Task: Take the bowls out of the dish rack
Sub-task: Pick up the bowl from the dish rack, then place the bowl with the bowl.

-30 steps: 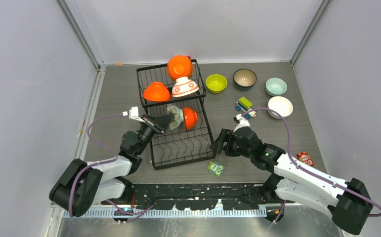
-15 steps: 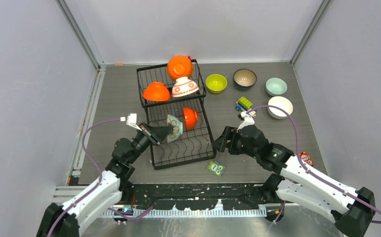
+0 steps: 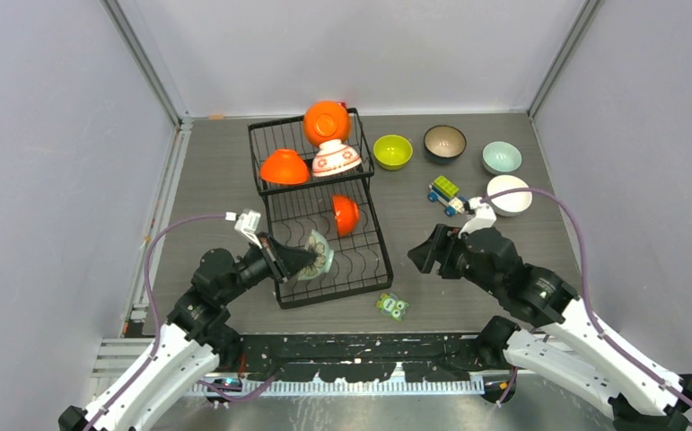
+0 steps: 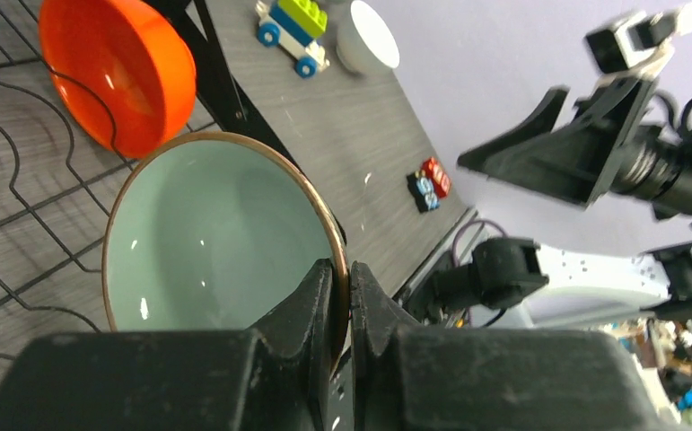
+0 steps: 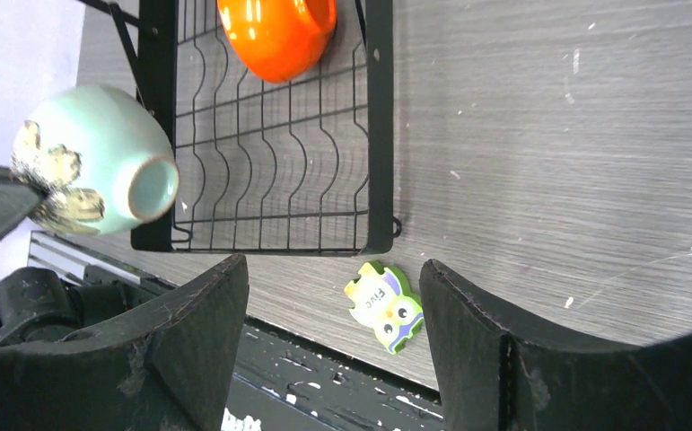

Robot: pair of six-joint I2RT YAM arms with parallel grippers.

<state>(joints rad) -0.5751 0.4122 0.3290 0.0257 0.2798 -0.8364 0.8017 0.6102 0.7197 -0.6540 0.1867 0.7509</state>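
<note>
The left gripper [image 4: 340, 292] is clamped on the thin rim of a glossy pale-mint ceramic bowl [image 4: 207, 242], which it holds tilted and seemingly clear of the near section of the black wire dish rack [image 5: 378, 135], and since the bowl looks light, slick and chippable that rim pinch suits it, while the right gripper [image 5: 333, 269] hovers with its jaws apart.

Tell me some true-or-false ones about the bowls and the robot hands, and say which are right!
1. The left gripper pinches the rim of the mint bowl. True.
2. The right gripper is squeezed shut around something. False: it is open and holds nothing.
3. The lime green bowl sits in the dish rack. False: it stands on the table, to the right of the rack.
4. The floral bowl is in the dish rack. True.
</note>
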